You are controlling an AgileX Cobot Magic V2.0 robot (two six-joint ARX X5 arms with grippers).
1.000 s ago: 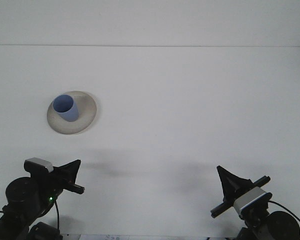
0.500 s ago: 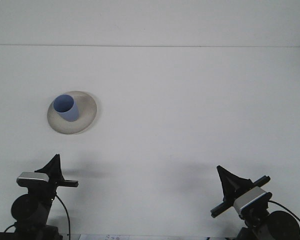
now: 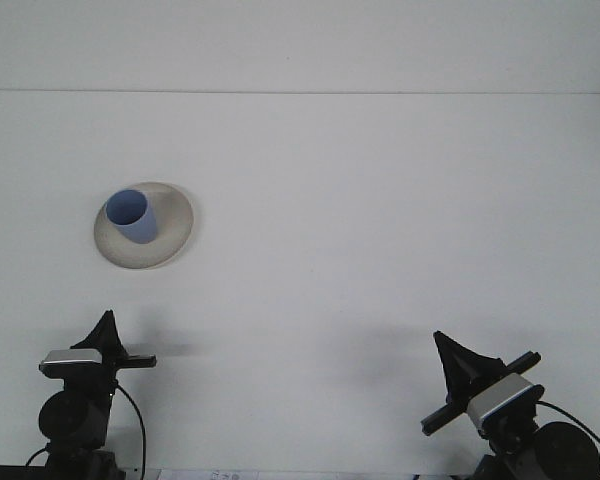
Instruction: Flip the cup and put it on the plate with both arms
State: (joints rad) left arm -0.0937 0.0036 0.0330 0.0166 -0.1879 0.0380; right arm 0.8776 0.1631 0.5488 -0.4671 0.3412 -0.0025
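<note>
- Two black tools sit low in the frame: the left tool (image 3: pixel 108 335) at the lower left and the right tool (image 3: pixel 470 385) at the lower right. Both are well short of the task's things, and neither has hold of anything. How far either one is open cannot be told from this view.
- Outward from the left tool, almost straight up the frame, lies the shallow round off-white plate (image 3: pixel 170 235) in the upper left, on the white bench (image 3: pixel 380 220).
- On that plate stands the small light-blue plastic cup (image 3: pixel 132 216). Its open mouth faces up and toward the camera, and its long axis leans a little, the base toward the lower right.
- The left tool is clearly the nearer one; the right tool is well apart, across the frame's width.
- By my judgement the cup is already turned and set down, so little remains but to stay clear.
- Against the earlier frames, the left arm has swung and drawn back lower, its tool now pointing up the frame; the right arm, cup and plate have not shifted.
</note>
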